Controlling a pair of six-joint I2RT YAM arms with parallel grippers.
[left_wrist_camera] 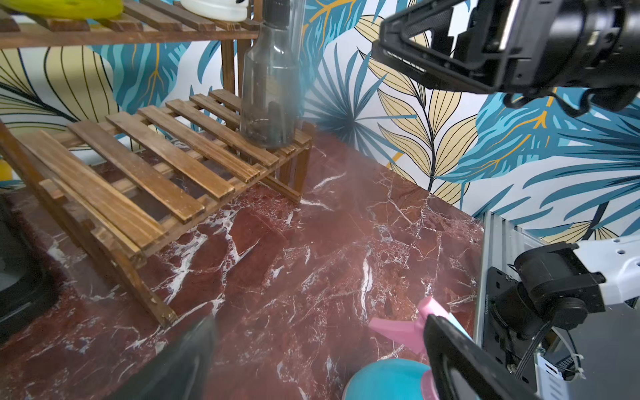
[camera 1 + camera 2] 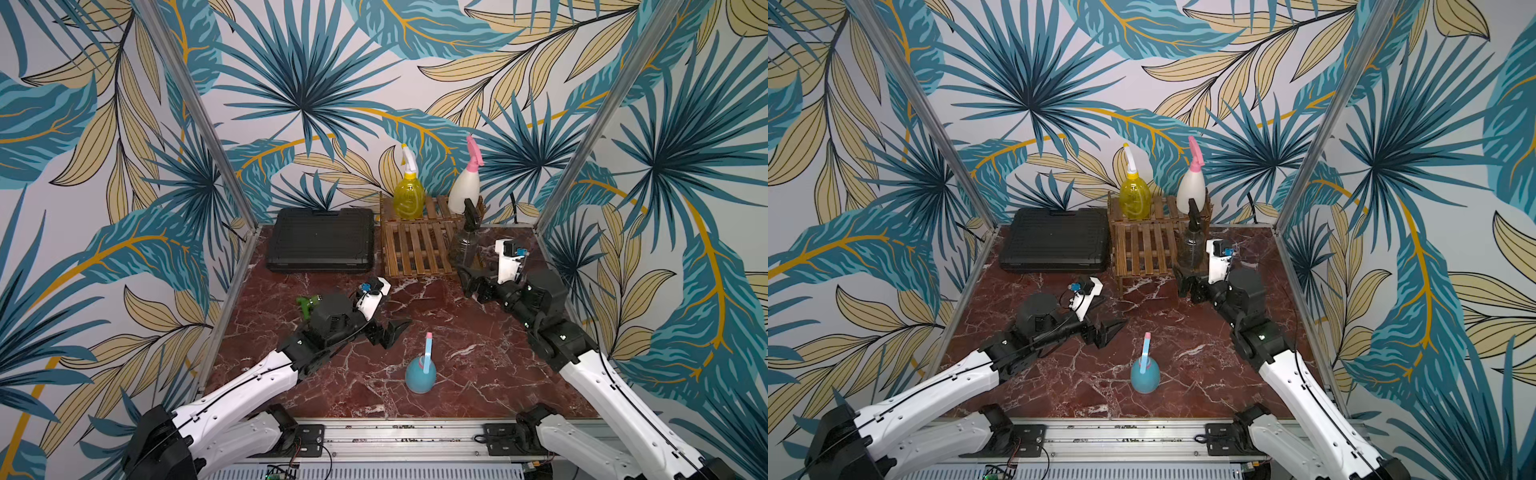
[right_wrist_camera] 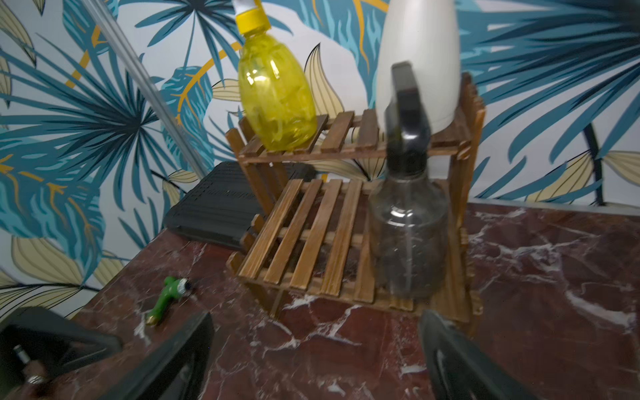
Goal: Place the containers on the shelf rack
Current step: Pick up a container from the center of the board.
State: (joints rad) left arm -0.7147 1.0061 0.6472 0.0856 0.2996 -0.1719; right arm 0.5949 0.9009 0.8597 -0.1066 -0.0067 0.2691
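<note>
The brown wooden shelf rack stands at the back of the table. Its top step holds the yellow bottle and the cream-white bottle. The smoky clear bottle stands upright on the lower step's right end. My right gripper is open just in front of it, apart from it, holding nothing. The light blue bottle stands on the table near the front. My left gripper is open beside it, empty.
A flat black ribbed case lies left of the rack. A small green nozzle lies on the red marble table behind the left wrist. Leaf-patterned walls and metal posts close in both sides.
</note>
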